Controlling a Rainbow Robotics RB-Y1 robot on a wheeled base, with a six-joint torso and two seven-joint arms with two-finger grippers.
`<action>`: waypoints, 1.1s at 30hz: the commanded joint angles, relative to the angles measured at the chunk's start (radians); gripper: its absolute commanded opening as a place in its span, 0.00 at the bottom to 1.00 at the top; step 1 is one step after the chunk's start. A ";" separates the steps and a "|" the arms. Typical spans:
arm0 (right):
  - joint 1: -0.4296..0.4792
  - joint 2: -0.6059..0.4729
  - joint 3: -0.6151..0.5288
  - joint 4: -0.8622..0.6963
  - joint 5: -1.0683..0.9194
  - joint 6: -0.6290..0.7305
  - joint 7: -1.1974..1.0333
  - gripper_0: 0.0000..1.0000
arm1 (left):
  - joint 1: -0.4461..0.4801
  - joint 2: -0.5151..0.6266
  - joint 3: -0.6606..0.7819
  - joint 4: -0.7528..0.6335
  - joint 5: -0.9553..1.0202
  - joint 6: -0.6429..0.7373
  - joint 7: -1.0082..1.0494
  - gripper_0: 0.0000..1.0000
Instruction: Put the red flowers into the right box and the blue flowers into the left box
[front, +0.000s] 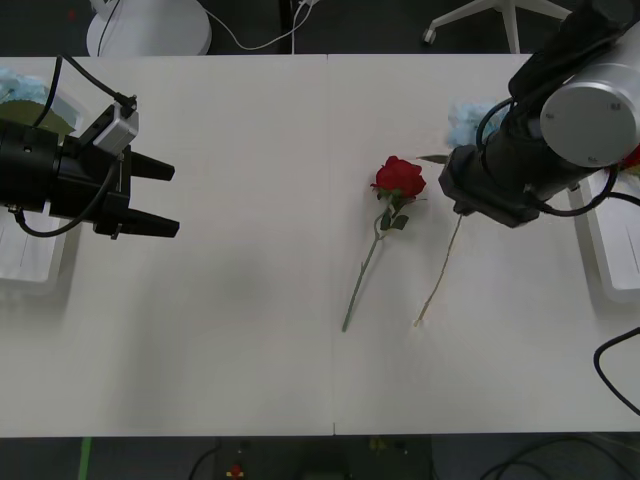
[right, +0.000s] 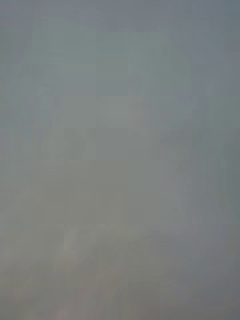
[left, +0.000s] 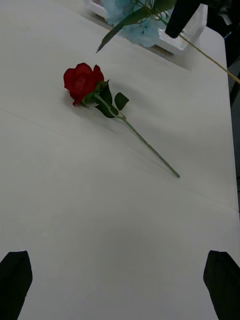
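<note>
One of the red flowers (front: 399, 178) lies on the table right of centre, its stem pointing at the near edge; the left wrist view shows it too (left: 82, 82). Just right of it is one of the blue flowers (front: 463, 120), its thin stem (front: 438, 272) running toward me. My right gripper (left: 179, 17) is at that stem just below the head, under the arm's wrist (front: 490, 190). Far to the left, my left gripper (front: 165, 197) hangs open beside the left box (front: 30, 262), which holds blue flowers (front: 22, 88). The right box (front: 610, 250) sits at the right edge.
The white table (front: 220, 330) has a seam down its middle. Beyond its far edge stand a round white base (front: 148, 28) and a chair's legs (front: 490, 20). A black cable (front: 615, 365) loops at the near right.
</note>
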 joint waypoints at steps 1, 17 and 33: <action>-0.098 -0.026 -0.038 -0.027 -0.055 -0.072 0.200 0.00 | -0.035 0.044 0.011 -0.017 0.005 -0.009 0.032 1.00; -0.210 0.143 0.027 0.073 -0.166 -0.645 0.744 0.00 | -0.035 0.044 0.011 -0.017 0.005 -0.009 0.032 1.00; -0.233 0.369 0.194 0.196 -0.230 -0.996 0.928 0.00 | 0.017 0.013 0.068 0.030 0.203 0.002 0.032 1.00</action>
